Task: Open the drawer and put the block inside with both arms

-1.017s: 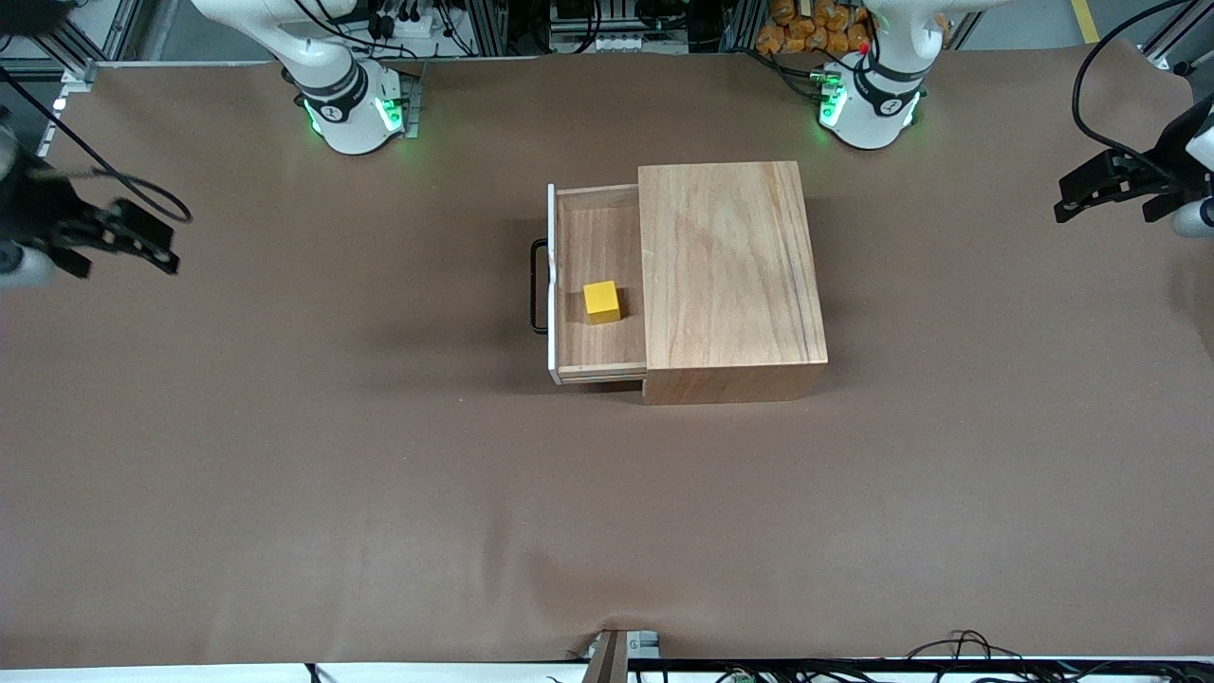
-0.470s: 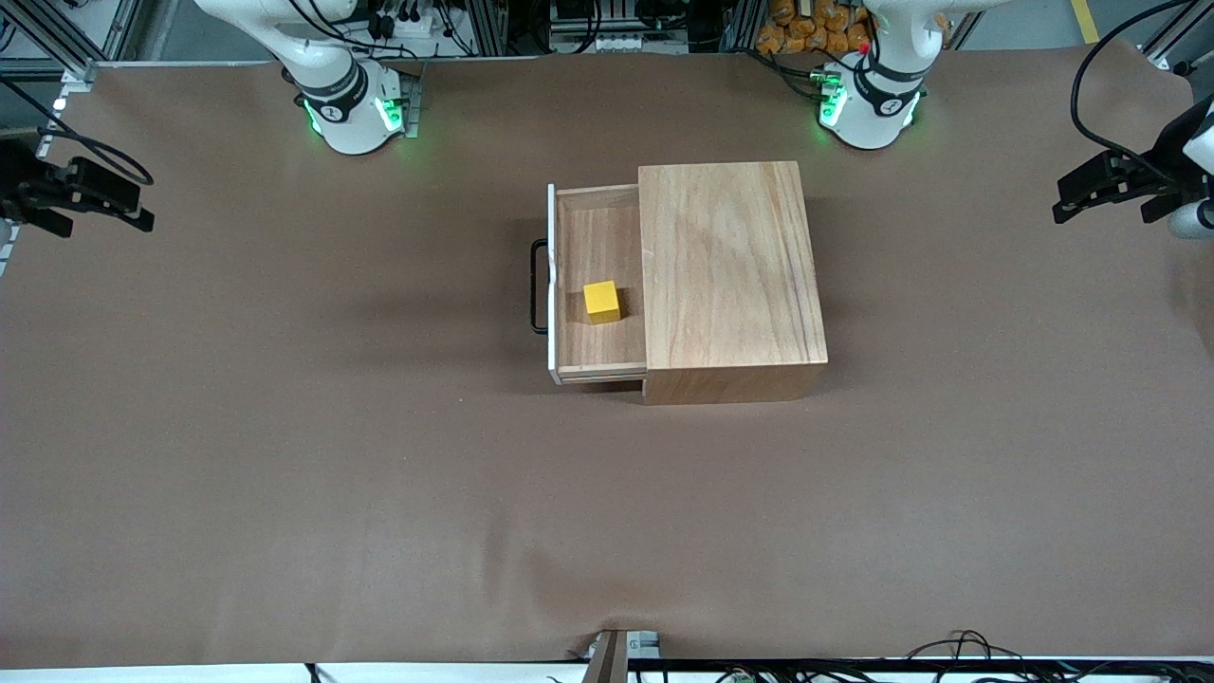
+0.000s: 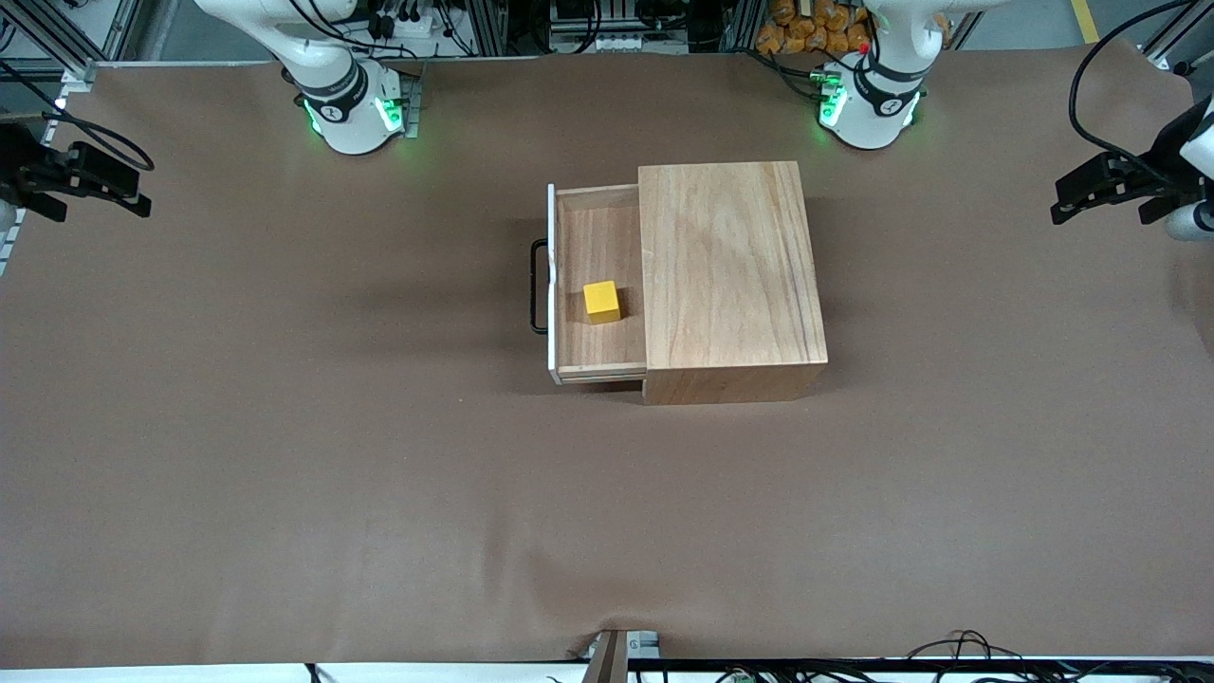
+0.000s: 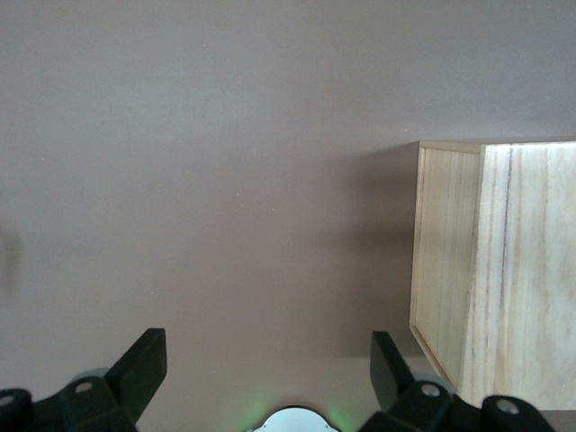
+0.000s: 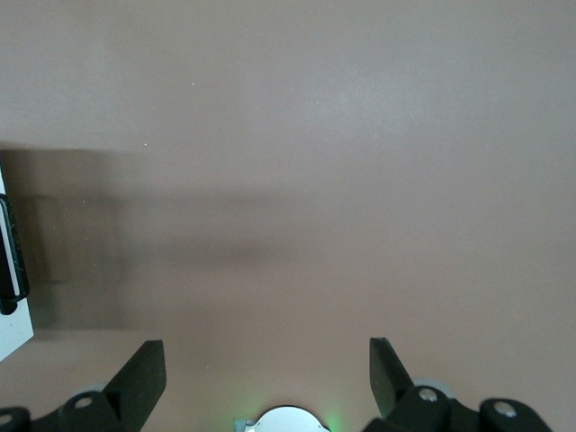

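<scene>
The drawer (image 3: 593, 228) stands pulled out of the light-wood box (image 3: 726, 266) toward the right arm's end of the table. Its white front panel (image 3: 551, 313) carries the black handle (image 3: 539, 286). The yellow block (image 3: 601, 302) lies inside the drawer. My right gripper (image 3: 128, 190) is open and empty over the table's edge at the right arm's end; its wrist view (image 5: 267, 364) shows the drawer's panel (image 5: 11, 333). My left gripper (image 3: 1060, 197) is open and empty at the left arm's end; its wrist view (image 4: 267, 360) shows the box (image 4: 522, 270).
The brown table cover (image 3: 379, 474) spreads around the box. The green-lit arm bases (image 3: 351, 104) (image 3: 868, 104) stand along the edge farthest from the front camera. Cables (image 3: 948, 650) lie along the edge nearest that camera.
My right gripper has drawn away from the drawer, outward toward the table's edge at its own end. My left gripper has barely moved. The drawer and block have not moved.
</scene>
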